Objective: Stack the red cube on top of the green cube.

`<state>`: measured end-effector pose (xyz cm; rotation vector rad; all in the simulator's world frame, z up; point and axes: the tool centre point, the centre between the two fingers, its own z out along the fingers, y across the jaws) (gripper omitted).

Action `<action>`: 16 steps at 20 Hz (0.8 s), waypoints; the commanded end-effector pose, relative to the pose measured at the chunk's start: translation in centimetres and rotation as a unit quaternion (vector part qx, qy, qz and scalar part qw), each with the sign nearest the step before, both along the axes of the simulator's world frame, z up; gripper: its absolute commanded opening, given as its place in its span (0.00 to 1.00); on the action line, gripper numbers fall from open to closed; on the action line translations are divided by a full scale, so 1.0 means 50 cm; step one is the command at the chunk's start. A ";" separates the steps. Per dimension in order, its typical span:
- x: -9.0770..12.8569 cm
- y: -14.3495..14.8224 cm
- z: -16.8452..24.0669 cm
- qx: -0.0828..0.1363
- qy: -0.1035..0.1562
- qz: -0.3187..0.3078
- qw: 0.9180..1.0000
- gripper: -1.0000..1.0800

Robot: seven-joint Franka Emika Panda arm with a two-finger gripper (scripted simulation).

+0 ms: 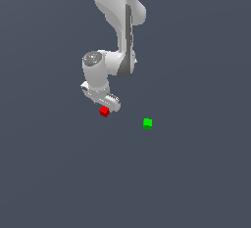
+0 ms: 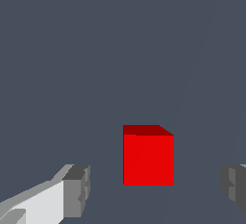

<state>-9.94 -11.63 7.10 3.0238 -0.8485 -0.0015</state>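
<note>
hovering low over the grey desk (image 1: 196,183) with fingers (image 2: 77,189) spread wide and touching nothing, straddling the red cube (image 1: 104,111) resting between them, green cube (image 1: 147,123) sitting well apart toward the exterior view's right.

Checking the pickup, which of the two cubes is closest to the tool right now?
The red cube, sitting between the open tool's fingers; the green cube lies apart.

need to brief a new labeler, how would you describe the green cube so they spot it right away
Start at the white robot arm hanging into the plain dark grey floor scene. Its gripper hovers over a red cube; look toward the exterior view's right of that. The green cube sits alone there, same size but bright green.
</note>
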 end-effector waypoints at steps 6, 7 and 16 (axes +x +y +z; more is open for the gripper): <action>-0.001 0.001 -0.029 0.000 0.000 0.000 1.000 0.96; -0.002 0.000 -0.038 0.000 0.000 -0.001 1.000 0.96; -0.003 0.001 -0.100 0.000 0.000 -0.002 1.000 0.96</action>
